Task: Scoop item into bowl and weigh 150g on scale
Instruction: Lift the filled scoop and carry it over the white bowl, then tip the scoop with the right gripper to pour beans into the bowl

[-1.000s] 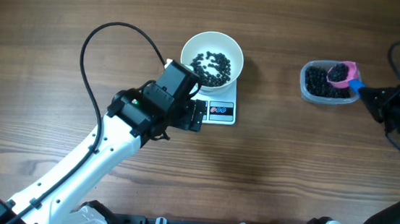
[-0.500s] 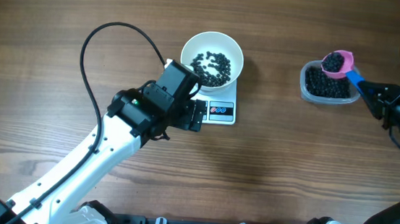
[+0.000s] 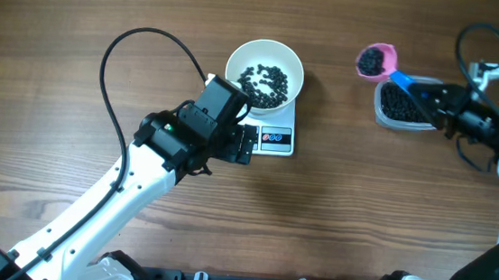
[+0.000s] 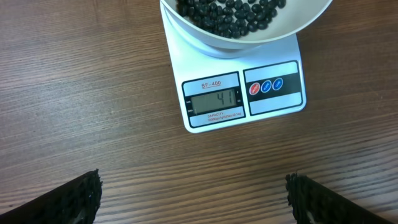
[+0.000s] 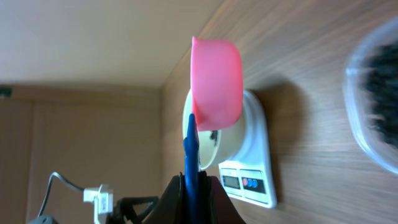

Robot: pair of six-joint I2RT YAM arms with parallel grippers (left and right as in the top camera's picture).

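RISK | right gripper [image 3: 436,100] clamped on loaded scoop [image 3: 376,60], just beside tub [image 3: 381,115], short of bowl [image 3: 237,55] on scale [image 3: 275,139]; left gripper [image 4: 193,202] jaws apart | if I tilt early, beans [image 3: 371,56] spill onto table [image 3: 335,193]

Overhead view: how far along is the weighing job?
Done: small black beans lie in the round white bowl on the white digital scale, which reads 41. In hand: the right gripper holds a blue-handled pink scoop between clear plastic tub and bowl. Remaining: more scoops toward 150.
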